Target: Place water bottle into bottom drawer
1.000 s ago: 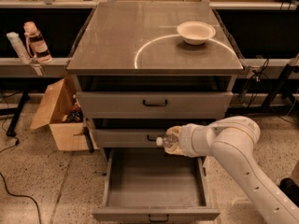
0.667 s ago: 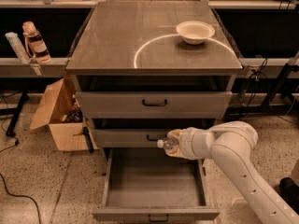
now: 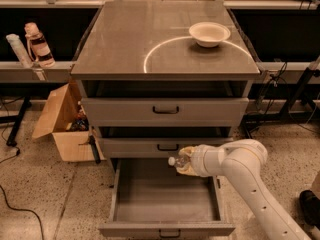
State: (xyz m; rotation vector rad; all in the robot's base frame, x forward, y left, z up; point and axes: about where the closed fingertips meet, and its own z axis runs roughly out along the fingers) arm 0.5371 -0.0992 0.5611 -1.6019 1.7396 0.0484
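Vs. 1 s ago, your two-finger gripper [image 3: 183,162] has dropped a bit. It was level w/ the middle drawer's front. Now it hangs just below that front, over the rear of the open bottom drawer [image 3: 165,196], the deep grey metal one w/ a small dark handle. The white arm's elbow sits lower too. The fingers are pinched round the small clear crinkled plastic water bottle [image 3: 175,161]. It lies approx. horizontal, white cap poking out to the left, above the drawer's back edge. Nothing else has shifted.

Count:
- 3 grey drawers: top drawer [image 3: 165,110] and middle drawer [image 3: 167,146] shut or nearly so, bottom one pulled out.
- 1 water bottle, in the gripper.
- 1 pale round bowl [image 3: 209,33] on the grey cart top [image 3: 150,29], right rear, sitting on a white arc marking [image 3: 155,54].
- 1 pink-capped bottle [image 3: 40,46] w/ reddish label on the ledge at left.
- 1 white tube-like item [image 3: 17,50] beside that bottle.
- 1 open brown cardboard box [image 3: 57,126] on the floor, left of the cart.
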